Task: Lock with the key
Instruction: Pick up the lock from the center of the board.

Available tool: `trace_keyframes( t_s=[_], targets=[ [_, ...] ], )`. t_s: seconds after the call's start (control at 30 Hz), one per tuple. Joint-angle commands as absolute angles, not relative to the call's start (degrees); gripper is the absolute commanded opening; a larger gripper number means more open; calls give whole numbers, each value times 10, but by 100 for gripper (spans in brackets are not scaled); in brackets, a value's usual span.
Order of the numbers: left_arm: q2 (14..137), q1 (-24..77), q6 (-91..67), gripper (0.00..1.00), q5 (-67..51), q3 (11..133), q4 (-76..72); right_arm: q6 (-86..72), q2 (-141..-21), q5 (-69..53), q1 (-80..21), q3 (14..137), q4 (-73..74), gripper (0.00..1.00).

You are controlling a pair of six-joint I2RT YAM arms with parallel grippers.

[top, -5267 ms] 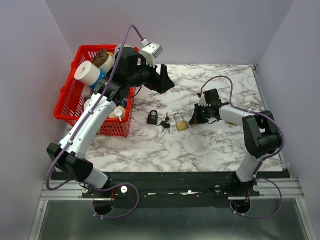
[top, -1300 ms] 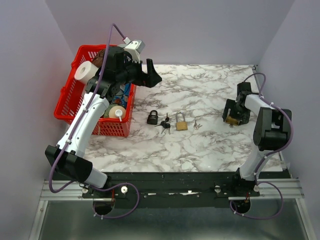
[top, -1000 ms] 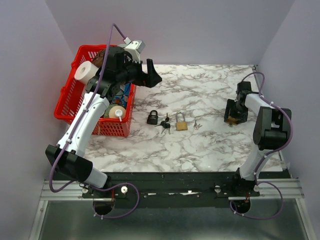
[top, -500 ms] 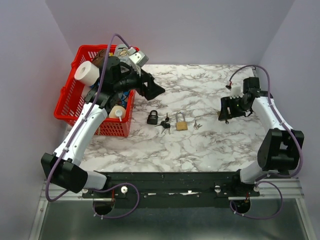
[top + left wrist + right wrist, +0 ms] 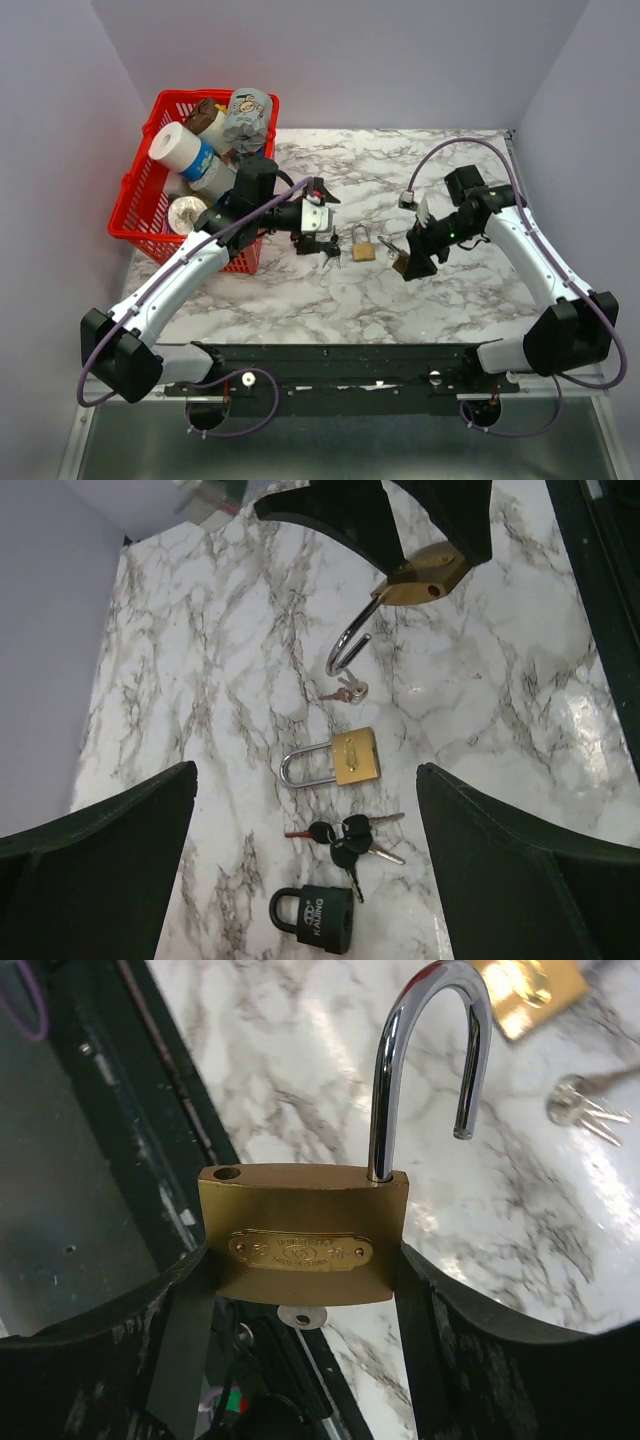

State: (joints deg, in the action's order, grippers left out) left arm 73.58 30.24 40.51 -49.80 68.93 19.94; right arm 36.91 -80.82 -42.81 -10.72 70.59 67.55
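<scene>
Holding a gold padlock (image 5: pixel 300 1230) by its two sides, the right gripper (image 5: pixel 410 262) is closed on it over the marble table (image 5: pixel 500 680). The silver loop (image 5: pixel 430 1050) of the lock stands open, and a small silver key (image 5: pixel 300 1317) pokes out from under the lock. The left gripper (image 5: pixel 318 216) has its fingers spread wide with nothing between them. Under it, a shut gold lock (image 5: pixel 345 757), a bunch of keys (image 5: pixel 345 835) and a black lock (image 5: pixel 312 917) lie in a row. A red basket (image 5: pixel 135 215) sits at the left.
</scene>
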Motion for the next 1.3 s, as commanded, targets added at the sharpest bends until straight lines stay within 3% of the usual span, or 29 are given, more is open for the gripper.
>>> trace_keyframes(
  t_s=[0.0, 0.43, 0.93, 1.17, 1.27],
  targets=[
    [718, 343, 591, 97, -509, 648, 200, 403, -763, -504, -164, 705, 717, 1],
    [754, 429, 586, 87, -487, 622, 170, 391, -739, -518, -270, 741, 734, 1],
    [777, 461, 573, 60, -488, 611, 170, 370, -729, -519, -297, 764, 733, 1],
    [786, 461, 554, 41, -484, 621, 163, 367, -731, -519, -307, 768, 730, 1],
    [787, 463, 551, 26, -484, 628, 165, 364, -734, -520, -307, 771, 729, 1]
  ],
)
